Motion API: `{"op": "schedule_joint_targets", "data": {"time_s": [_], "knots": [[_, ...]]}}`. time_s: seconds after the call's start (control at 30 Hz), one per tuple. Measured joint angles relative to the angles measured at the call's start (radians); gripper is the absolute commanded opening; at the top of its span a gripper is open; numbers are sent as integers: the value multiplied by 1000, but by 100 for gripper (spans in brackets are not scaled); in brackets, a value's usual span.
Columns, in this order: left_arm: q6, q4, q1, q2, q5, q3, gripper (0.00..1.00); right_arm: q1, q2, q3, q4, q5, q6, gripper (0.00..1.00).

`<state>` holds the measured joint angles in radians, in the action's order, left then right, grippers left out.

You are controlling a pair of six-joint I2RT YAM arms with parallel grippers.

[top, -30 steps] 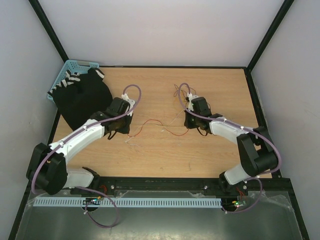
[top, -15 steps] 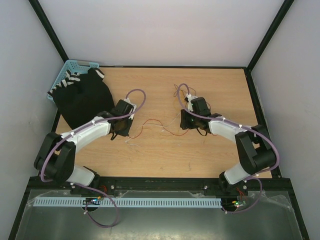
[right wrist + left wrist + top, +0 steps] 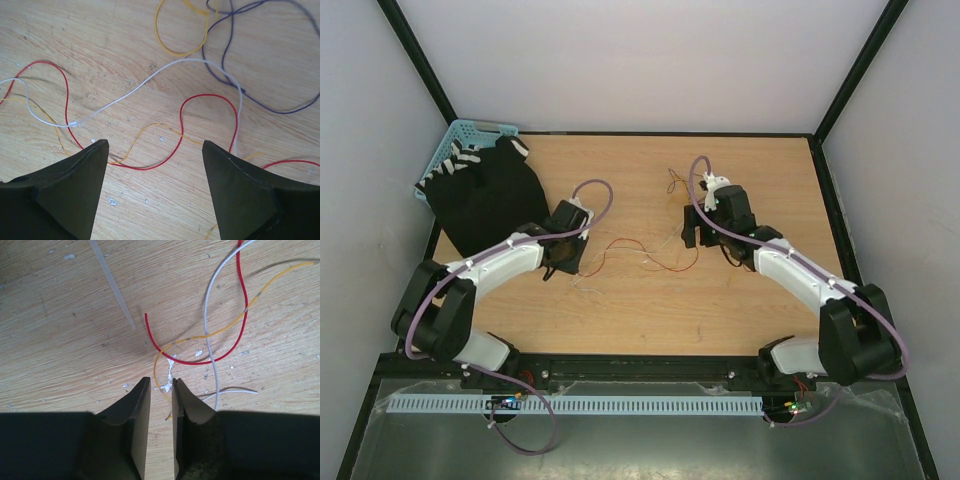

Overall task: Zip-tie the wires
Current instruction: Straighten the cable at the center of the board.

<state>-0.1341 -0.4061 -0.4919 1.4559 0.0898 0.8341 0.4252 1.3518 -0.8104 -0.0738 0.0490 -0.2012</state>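
Gathering the loose strands into one bundle looks to be the step in hand, since the wires point(image 3: 640, 255) lie spread flat on the table point(image 3: 720, 310) between the two arms, curling in separate loops with nothing around them yet. The left gripper point(image 3: 161, 385) hangs low over the wood with its jaws drawn to a narrow slit and nothing between them; a red curve, an orange strand and a white one cross just ahead of its tips. The zip tie point(image 3: 112, 282) lies straight on the table farther out and to the left in that wrist view, apart from the strands and untouched. The right gripper point(image 3: 155, 150) stands with its jaws wide and empty above the other end of the tangle, where red, orange, white and a dark strand loop across one another. To do this well, I would choose a spot where several strands already cross, such as the crossing just ahead of the left tips, and close there so one pinch takes most of them. Strands this thin will likely slip out of a shallow pinch, so the jaws should come right down to the wood before closing.
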Motion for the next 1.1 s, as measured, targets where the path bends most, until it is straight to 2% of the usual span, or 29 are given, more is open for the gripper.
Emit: {"op": "schedule_joint_targets", "data": {"time_s": [0.07, 0.2, 0.3, 0.47, 0.57, 0.67, 0.83, 0.9, 1.0, 1.1], "knots": [[-1, 2, 0, 6, 6, 0, 33, 0, -33, 0, -1, -18, 0, 90], [-5, 4, 9, 2, 27, -5, 54, 0, -77, 0, -1, -57, 0, 94], [-14, 3, 24, -25, 41, -13, 63, -6, -81, -15, -4, -76, 2, 96], [-33, 4, 58, -177, 62, -16, 88, -36, -44, -92, 5, -81, 0, 96], [-34, 24, 75, -302, 87, -6, 99, -74, 23, -154, 35, -72, -8, 96], [-35, 97, 94, -431, 84, 0, 99, -101, 112, -214, 66, -63, -9, 92], [-30, 196, 107, -598, 24, 3, 99, -129, 295, -328, 85, -33, 0, 77], [-26, 210, 107, -636, 0, 3, 99, -137, 356, -362, 84, -18, 1, 68], [-21, 214, 107, -668, -25, 3, 99, -143, 418, -400, 79, -7, 5, 62], [-9, 213, 108, -678, -35, 3, 99, -144, 468, -446, 76, -9, 13, 62]]}}
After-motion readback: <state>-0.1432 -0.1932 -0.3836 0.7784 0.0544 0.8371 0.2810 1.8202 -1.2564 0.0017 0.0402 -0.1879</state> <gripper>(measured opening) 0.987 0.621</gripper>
